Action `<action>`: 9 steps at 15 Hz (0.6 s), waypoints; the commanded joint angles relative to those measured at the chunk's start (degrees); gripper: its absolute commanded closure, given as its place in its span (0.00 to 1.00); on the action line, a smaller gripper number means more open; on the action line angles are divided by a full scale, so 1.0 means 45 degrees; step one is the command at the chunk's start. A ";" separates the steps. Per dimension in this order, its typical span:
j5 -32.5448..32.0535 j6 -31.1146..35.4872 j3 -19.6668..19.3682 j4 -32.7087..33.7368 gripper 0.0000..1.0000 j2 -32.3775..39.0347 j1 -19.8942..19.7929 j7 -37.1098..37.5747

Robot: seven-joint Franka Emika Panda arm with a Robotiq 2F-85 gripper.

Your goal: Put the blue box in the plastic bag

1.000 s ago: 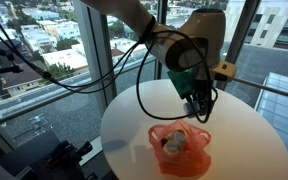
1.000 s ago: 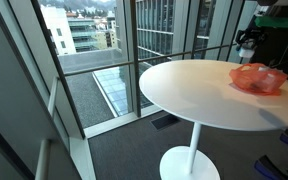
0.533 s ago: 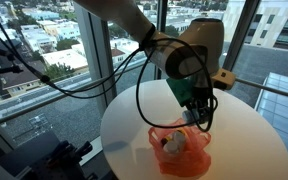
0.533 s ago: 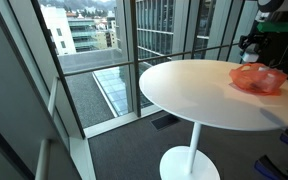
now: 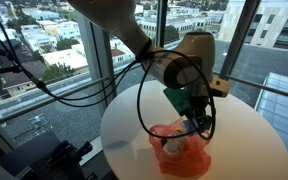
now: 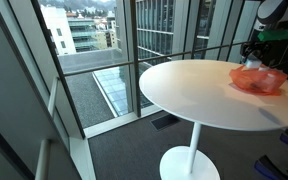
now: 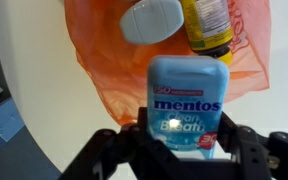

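Blue box (image 7: 187, 105) gripped just above plastic bag (image 7: 104, 55)

Wrist view, nearest first: gripper (image 7: 189, 138) comes in from the bottom edge. Its two dark fingers (image 7: 144, 132) press on the left & right sides of the blue box, so the pincer is part closed & holding it. Box is light blue w/ rounded corners & "mentos" printed across the face. Its lower end sits btwn the fingers; its top end points up the frame & overlaps the bag's near edge.

Beyond the box lies the bag: thin, wrinkled, see-through orange-red, resting on the white table (image 7: 29, 95). Two things show at the bag: a pale rounded white item (image 7: 152, 20) & a dark bottle w/ yellow label (image 7: 206, 22), side by side. Whether they sit inside or on top can't be told.

In an exterior view the arm (image 5: 134, 30) bends down over the round white table (image 5: 254, 140), gripper (image 5: 197, 122) low at the bag (image 5: 184, 152); box itself too small to make out here.

In an exterior view the bag (image 6: 259, 78) sits near the far rim of the table (image 6: 199, 100).

Farthest: floor-to-ceiling windows (image 6: 94, 60), city buildings (image 5: 54, 40) outside.
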 commanded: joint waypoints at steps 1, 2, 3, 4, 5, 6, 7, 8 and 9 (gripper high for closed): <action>-0.0641 0.0384 -0.0340 -0.0269 0.61 0.0017 0.0454 0.0393; -0.0738 0.0440 -0.0367 -0.0320 0.61 0.0033 0.0535 0.0407; -0.0821 0.0498 -0.0382 -0.0394 0.61 0.0028 0.0618 0.0411; -0.0897 0.0548 -0.0412 -0.0460 0.61 0.0018 0.0701 0.0431; -0.1009 0.0600 -0.0451 -0.0545 0.61 -0.0006 0.0797 0.0459; -0.1100 0.0637 -0.0480 -0.0630 0.61 -0.0038 0.0872 0.0481; -0.1174 0.0654 -0.0500 -0.0700 0.61 -0.0060 0.0928 0.0499; -0.1251 0.0671 -0.0529 -0.0776 0.61 -0.0078 0.0987 0.0543; -0.1306 0.0676 -0.0565 -0.0842 0.61 -0.0093 0.1047 0.0592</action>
